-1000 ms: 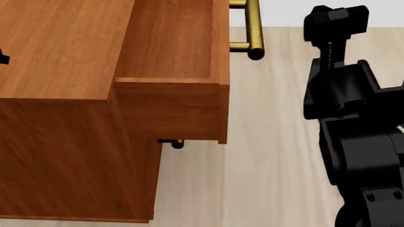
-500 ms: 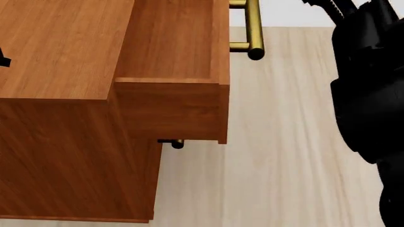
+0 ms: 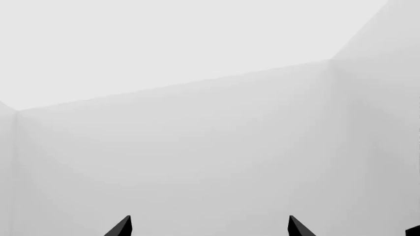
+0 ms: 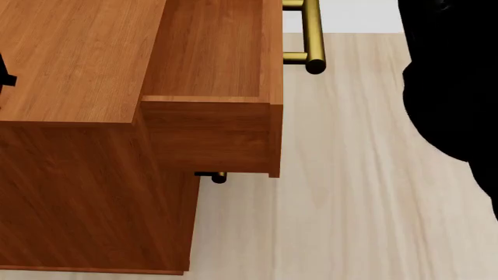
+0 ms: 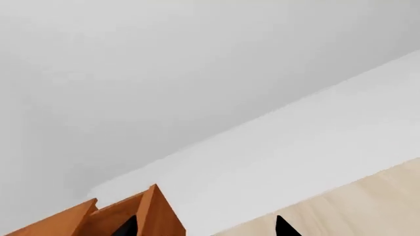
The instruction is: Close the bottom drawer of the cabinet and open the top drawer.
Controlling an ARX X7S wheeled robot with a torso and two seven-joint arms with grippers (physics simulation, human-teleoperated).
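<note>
In the head view the reddish-brown cabinet (image 4: 70,64) fills the left. Its top drawer (image 4: 214,52) stands pulled out, empty, with its brass bar handle (image 4: 312,35) at the front. Under it only the end of a lower drawer's brass handle (image 4: 217,177) shows; the bottom drawer itself is hidden. My right arm (image 4: 451,76) is a black mass at the right; its gripper is outside this view. In the right wrist view my right gripper (image 5: 204,227) is open and empty, with a corner of the cabinet's wood (image 5: 157,219) beside one fingertip. My left gripper (image 3: 208,228) is open, facing white walls.
Pale wood floor (image 4: 350,186) lies right of the cabinet and in front of the open drawer. A white wall (image 4: 350,14) shows beyond the handle. A sliver of my left arm (image 4: 4,76) sits at the left edge over the cabinet top.
My right arm has risen and moved closer to the camera, and its gripper has left the head view. The cabinet and the open top drawer have not moved.
</note>
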